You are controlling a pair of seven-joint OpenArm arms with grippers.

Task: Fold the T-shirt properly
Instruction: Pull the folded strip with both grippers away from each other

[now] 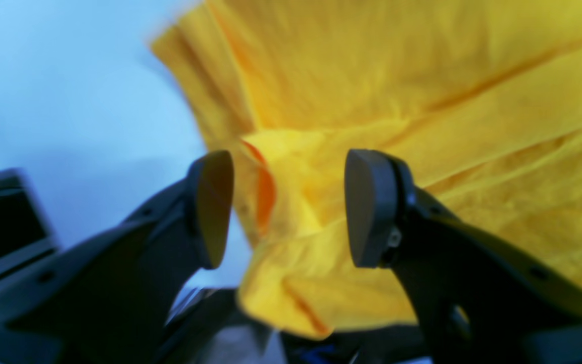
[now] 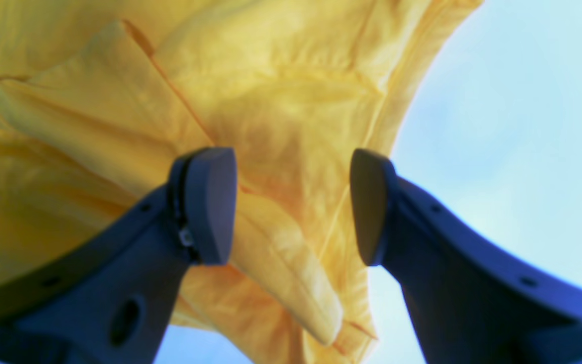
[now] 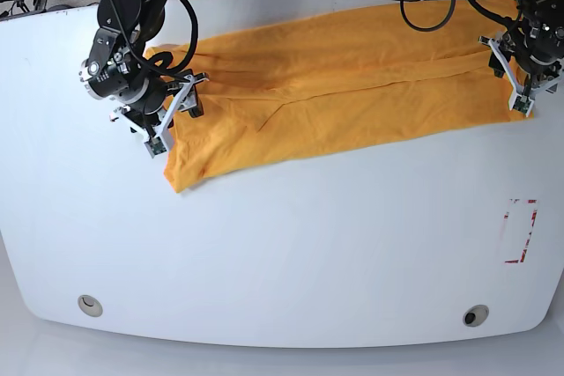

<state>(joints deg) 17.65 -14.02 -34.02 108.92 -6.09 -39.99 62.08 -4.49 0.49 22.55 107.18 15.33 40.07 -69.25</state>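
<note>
T-shirt (image 3: 335, 99) is lying as a long orange band across the far half of the white table (image 3: 282, 253), already folded lengthwise, running edge to edge btwn both arms.

Going left to right in the base view: right gripper (image 3: 172, 107) is hovering over the shirt's left end, jaws standing apart w/ nothing pinched; its wrist cam is showing loose layered cloth (image 2: 281, 151) in the gap, untouched by either pad. Mid-section is sitting fairly flat, w/ a diagonal crease. Left gripper (image 3: 520, 77) is sitting at the right end, jaws likewise parted, a bunched hem (image 1: 291, 212) lying btwn them but not clamped.

Probably a re-grasp is coming for the crosswise fold. To do it well: each side should be catching all layers at the corners, not just the top one, lifting evenly, keeping the band taut so the crease isn't spreading.

Hard to tell: both wrist views are blurry, so layer count is unclear. Base view is cutting off the arms' upper parts, and the left gripper is hiding the shirt's right edge.
</note>
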